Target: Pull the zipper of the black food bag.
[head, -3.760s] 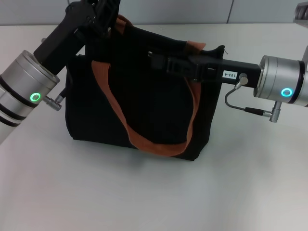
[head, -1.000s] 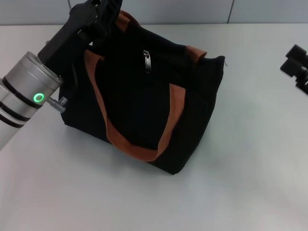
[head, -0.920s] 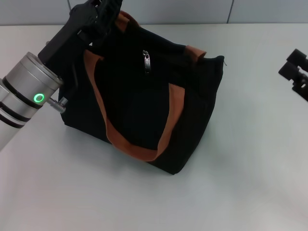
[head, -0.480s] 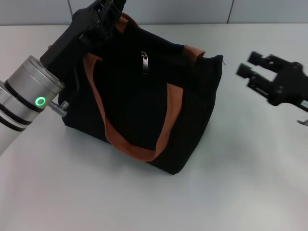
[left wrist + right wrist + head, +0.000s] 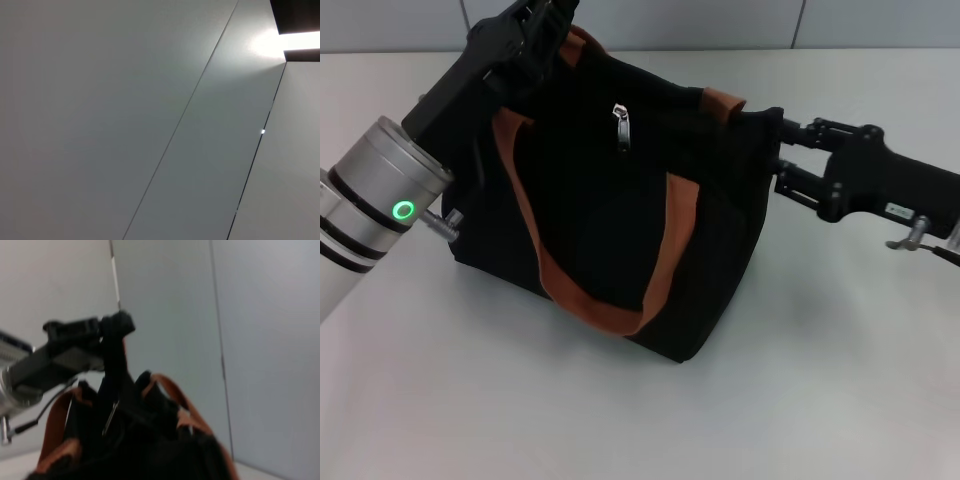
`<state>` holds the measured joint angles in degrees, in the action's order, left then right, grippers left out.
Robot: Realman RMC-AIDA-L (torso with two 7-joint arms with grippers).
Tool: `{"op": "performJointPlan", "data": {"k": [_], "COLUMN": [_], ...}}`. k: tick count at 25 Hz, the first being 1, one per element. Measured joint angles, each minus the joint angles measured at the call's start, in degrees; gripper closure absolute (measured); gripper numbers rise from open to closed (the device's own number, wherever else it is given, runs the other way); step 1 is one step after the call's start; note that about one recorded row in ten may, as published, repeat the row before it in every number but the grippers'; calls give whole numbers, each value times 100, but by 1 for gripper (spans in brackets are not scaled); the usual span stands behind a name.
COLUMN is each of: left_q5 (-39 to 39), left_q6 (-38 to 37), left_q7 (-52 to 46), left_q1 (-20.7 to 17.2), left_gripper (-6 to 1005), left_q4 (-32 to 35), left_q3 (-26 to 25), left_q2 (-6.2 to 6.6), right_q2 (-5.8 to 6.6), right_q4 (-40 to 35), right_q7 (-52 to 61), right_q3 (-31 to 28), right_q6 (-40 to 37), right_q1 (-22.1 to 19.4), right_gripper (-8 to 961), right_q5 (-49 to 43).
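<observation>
The black food bag [image 5: 610,220] with rust-orange handle loops stands on the table in the head view. The zipper [image 5: 620,125], a small silver pull tab, hangs on its top; it also shows in the right wrist view [image 5: 110,417]. My left gripper [image 5: 542,28] is at the bag's far left top corner, shut on the fabric there; it shows in the right wrist view [image 5: 114,332] too. My right gripper [image 5: 790,157] is open, its jaws spread just beside the bag's right top edge, well to the right of the zipper.
The white table [image 5: 840,380] extends in front of and to the right of the bag. A grey panelled wall [image 5: 720,20] runs behind the table. The left wrist view shows only pale panels [image 5: 150,120].
My right arm has come in from the right edge toward the bag, and its open gripper now stands at the bag's right end. The left arm and bag have barely moved.
</observation>
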<state>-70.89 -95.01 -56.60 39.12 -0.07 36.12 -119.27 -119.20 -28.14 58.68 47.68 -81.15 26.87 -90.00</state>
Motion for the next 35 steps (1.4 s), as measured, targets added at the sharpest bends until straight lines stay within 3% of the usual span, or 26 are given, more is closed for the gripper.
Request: {"op": "performJointPlan", "data": {"k": [8,17,25,35], "left_q5": [13,-4,-104,-273], "left_q6": [19,-25,-68,-360], "left_q7": [15,-41,-248,-526], "left_q1": [29,-2,-305,-691], "left_gripper": [976,975,976,975], "left_q4": [29,17,17,74], "left_q3": [0,10,75,392], "left_q2": [0,0,2,14], "right_q2": [-15,5,9,69], "right_q4": [2,-55,-531,-614], "right_q7": [-270,-189,220,332], "right_q3": [163,110,79,75], "right_q6": [151,235,584,933], "right_q1": [114,124,126,235], "right_gripper": [537,678,773,786], "right_q5": [8,-14,-27,10]}}
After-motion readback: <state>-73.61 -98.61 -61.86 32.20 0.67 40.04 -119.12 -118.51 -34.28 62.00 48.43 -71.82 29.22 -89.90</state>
